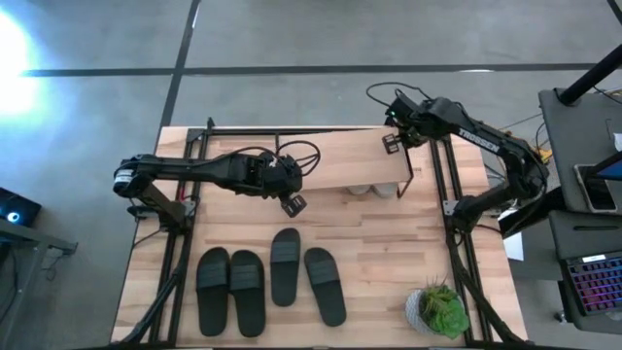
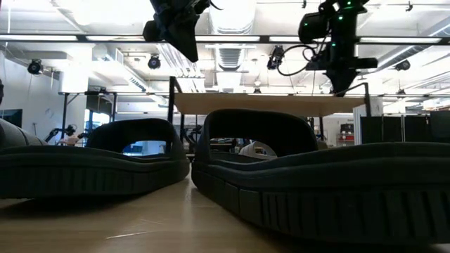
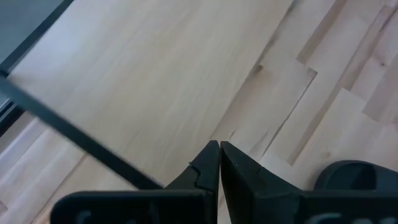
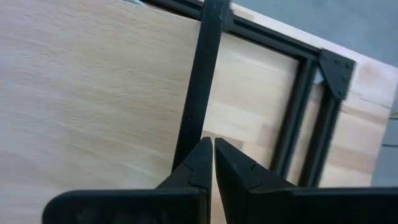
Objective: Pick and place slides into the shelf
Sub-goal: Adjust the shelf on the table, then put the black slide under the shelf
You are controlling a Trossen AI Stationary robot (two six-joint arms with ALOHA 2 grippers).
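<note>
The shelf (image 1: pixel 340 160) stands at the table's far middle, its light plank top on thin black legs. Two light grey slides (image 1: pixel 372 191) lie under it, only their ends showing at its near edge. Four black slides rest flat near the table's near edge: one pair (image 1: pixel 230 291) on the left, two more (image 1: pixel 285 264) (image 1: pixel 326 285) beside it. My left gripper (image 1: pixel 292 202) hangs shut in the air just off the shelf's near left corner. My right gripper (image 1: pixel 394 143) is shut above the shelf's far right corner. Each wrist view shows shut fingertips (image 3: pixel 219 149) (image 4: pixel 213 144) over the plank.
A potted green plant (image 1: pixel 439 309) stands at the table's near right corner. Black frame rails (image 1: pixel 180 262) run along the table's left and right sides. Bare wood lies between the shelf and the black slides. A laptop and cart (image 1: pixel 588 175) stand off the table's right.
</note>
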